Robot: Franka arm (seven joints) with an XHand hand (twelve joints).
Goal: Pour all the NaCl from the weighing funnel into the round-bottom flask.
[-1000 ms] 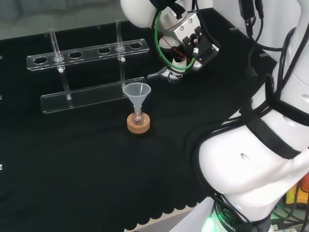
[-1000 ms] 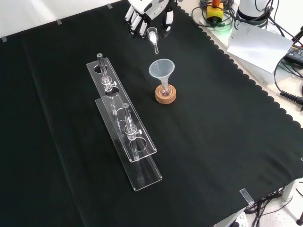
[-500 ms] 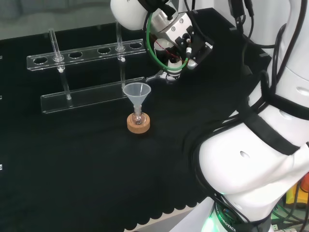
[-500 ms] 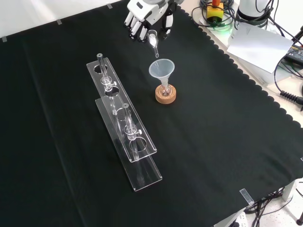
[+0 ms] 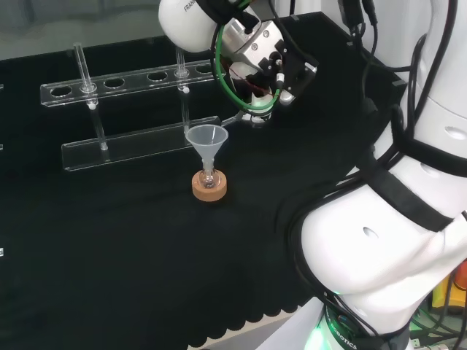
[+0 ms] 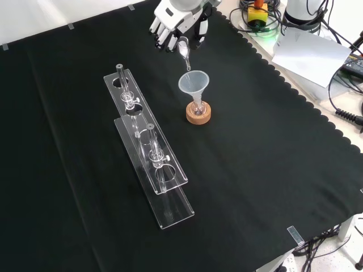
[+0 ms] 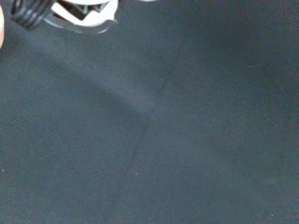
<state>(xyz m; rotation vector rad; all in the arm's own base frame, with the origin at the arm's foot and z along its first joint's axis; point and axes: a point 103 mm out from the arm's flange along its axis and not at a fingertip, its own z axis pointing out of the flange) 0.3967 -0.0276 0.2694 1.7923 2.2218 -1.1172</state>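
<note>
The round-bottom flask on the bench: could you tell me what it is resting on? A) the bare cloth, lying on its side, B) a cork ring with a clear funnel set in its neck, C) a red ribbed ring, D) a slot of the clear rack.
B: the flask sits upright in a cork ring, with a clear funnel in its neck, apart from the clear rack.
</note>
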